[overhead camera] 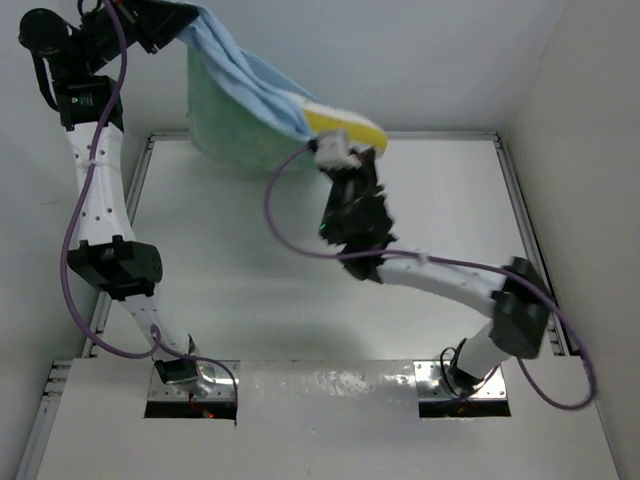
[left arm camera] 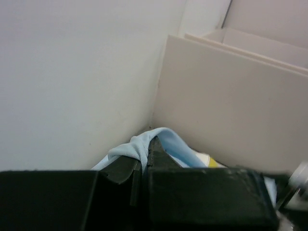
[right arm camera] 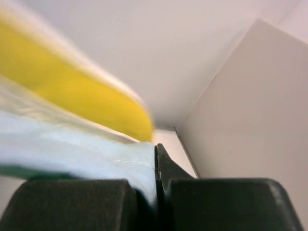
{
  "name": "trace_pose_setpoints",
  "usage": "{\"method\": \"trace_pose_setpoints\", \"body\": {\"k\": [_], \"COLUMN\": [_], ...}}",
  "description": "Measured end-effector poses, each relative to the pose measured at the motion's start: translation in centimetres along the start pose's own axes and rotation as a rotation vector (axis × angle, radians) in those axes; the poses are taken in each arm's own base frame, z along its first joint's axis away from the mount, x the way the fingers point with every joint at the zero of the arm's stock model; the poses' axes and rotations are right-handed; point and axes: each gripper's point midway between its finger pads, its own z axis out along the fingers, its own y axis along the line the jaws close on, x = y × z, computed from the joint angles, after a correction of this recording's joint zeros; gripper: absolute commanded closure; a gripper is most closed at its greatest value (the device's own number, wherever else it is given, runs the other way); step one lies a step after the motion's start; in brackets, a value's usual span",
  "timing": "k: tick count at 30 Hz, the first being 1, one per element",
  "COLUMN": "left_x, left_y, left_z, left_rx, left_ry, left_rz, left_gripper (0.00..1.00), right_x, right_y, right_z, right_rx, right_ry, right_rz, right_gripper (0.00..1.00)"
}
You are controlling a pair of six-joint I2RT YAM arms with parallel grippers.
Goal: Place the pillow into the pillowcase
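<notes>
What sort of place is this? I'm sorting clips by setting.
Most likely a robotics lab test cell, not a home: a white table boxed in by plain white walls, with the left arm and right arm bolted at its near edge, trailing purple cables and holding up a pillowcase.

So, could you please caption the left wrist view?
Left gripper shut on a bunched fold of the thin light blue fabric pillowcase.

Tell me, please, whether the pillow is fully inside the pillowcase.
Not fully: the pillow shows a yellow end sticking out of the light blue pillowcase.
</notes>
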Motion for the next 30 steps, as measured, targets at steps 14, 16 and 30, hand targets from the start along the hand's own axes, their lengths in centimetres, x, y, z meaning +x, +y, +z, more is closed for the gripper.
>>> {"method": "trace_pose_setpoints", "body": {"k": [14,16,30], "left_x": [-12.3,-13.2,-8.4], "left_y": [-11.1,-13.8,-8.7], "left_z": [-1.6,-2.0,2.6], "left_rx": [0.131,0.165,0.045], "left_ry": [-0.4,-0.421,-0.329], "left_rz": [0.432,0.524,0.357], "left_gripper": [1.0,1.0,1.0], "right_x": [-28.9,-28.2,-19.8], "right_y": [-25.5,-23.5,-23.3], "right_z": [1.2,-1.0,4.6], "right_rx": [-0.138,-0.251,-0.216], "right_ry": [-0.574,-0.619,-0.405], "right_rz": [0.498,0.462,0.374], "right_gripper": [1.0,1.0,1.0]}}
